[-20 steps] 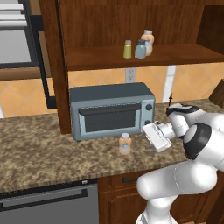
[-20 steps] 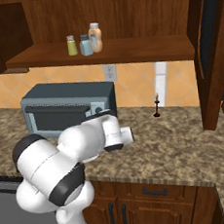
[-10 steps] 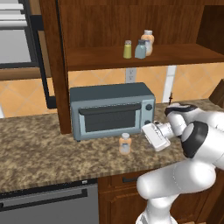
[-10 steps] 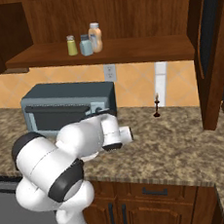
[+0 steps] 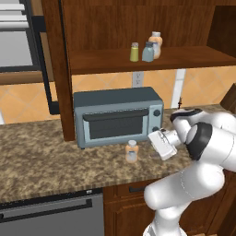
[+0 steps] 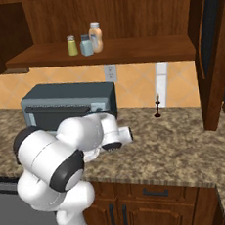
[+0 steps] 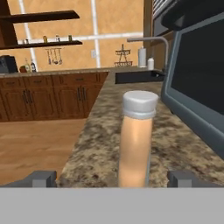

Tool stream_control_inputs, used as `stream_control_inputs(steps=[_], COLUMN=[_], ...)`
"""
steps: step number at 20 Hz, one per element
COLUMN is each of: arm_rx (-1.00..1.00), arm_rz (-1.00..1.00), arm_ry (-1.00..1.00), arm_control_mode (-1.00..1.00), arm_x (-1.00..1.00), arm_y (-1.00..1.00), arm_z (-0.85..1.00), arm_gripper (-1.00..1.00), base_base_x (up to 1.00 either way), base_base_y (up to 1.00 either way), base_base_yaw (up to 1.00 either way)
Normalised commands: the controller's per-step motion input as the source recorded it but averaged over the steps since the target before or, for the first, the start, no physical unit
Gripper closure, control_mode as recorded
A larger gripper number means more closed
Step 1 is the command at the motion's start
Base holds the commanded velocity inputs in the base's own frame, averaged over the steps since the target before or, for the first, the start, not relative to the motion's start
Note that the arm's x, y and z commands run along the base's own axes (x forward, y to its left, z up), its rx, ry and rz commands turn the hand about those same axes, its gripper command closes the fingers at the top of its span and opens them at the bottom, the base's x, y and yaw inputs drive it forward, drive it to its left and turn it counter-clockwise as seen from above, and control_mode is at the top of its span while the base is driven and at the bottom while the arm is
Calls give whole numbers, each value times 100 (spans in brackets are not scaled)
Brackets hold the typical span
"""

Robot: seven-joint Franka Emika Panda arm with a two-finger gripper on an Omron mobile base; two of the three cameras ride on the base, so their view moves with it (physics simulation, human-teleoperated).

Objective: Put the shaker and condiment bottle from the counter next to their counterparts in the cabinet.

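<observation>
You are looking at a speckled brown-and-tan granite counter (image 5: 41, 156) over dark wood drawers, with a grey-blue toaster oven (image 5: 117, 115) standing on it toward the far side. Just in front of the oven, near the counter's near edge, stands a small translucent orange-peach condiment bottle (image 5: 132, 151) with a white cap, upright and on its own.

The white arm reaches in from the right, and its gripper (image 5: 156, 140) sits level with the bottle, just to the bottle's right. In the hand view the bottle (image 7: 136, 140) rises upright in the middle, with the gripper (image 7: 112, 178) spread wide: one dark fingertip (image 7: 41, 178) shows at the far left and the other at the far right, both well apart from the bottle and not touching it. The gripper is open and holds nothing.

Above the oven, a dark reddish-brown wooden wall cabinet (image 5: 152, 60) has one wide shelf. On it stand, close together, a small yellow-green cylindrical shaker (image 5: 134, 52) with a grey cap on the left, a blue-grey shaker (image 5: 148, 52) with a grey cap beside it, and a second orange-peach bottle (image 5: 156, 44) just behind.
</observation>
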Motion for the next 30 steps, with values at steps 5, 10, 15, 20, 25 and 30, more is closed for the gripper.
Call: stream_control_inputs(steps=[5,10,15,20,25,30], arm_rx=[-4,-3,-1,0,0,0], arm_rz=[0,0,0,0,-2,-2], arm_ry=[0,0,0,0,1,1], arm_control_mode=[-100,-100,-100,-100,-100,-100], arm_x=[11,7,2,0,0,0], arm_y=[0,1,11,15,18,16], arm_z=[-17,-7,-1,0,0,0], arm_gripper=[-100,-100,-100,-100,-100,-100], base_base_x=[0,0,0,0,0,0], base_base_y=[0,0,0,0,0,0], base_base_yaw=[0,0,0,0,0,0])
